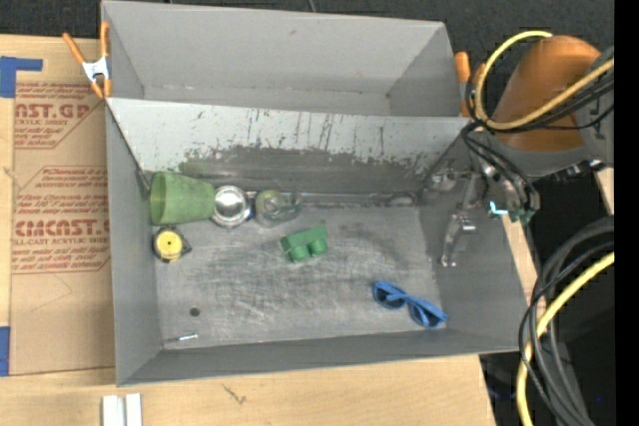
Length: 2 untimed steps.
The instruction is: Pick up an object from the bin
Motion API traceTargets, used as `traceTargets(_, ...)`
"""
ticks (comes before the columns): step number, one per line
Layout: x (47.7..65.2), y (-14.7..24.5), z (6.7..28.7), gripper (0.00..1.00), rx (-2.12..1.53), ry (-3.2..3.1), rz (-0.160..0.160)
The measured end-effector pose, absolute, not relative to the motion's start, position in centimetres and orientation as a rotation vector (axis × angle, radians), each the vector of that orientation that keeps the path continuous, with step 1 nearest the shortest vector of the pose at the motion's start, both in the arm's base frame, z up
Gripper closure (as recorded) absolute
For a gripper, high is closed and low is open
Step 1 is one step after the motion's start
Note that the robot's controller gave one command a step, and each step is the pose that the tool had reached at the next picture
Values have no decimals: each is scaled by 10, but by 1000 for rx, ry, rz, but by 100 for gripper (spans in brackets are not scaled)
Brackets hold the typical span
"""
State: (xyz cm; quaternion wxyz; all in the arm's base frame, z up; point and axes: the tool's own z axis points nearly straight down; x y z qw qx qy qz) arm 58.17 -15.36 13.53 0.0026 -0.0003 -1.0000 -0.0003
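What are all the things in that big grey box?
grey metal bin: one, grey, holding everything
green plastic cup: one, green, on its side by the left wall
shiny silver round thing: one, silver, beside the cup's mouth
clear round thing: one, see-through, right of the silver one
small yellow round piece: one, yellow, left side, near the cup
small green block: one, green, mid-floor
blue plastic glasses: one, blue, front right
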Motion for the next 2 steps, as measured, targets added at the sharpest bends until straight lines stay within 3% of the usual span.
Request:
traceTargets(1, 518, -114, 71, 0, 210, -3144, 2)
traceTargets(2, 517, -114, 71, 100, 212, -3137, 1)
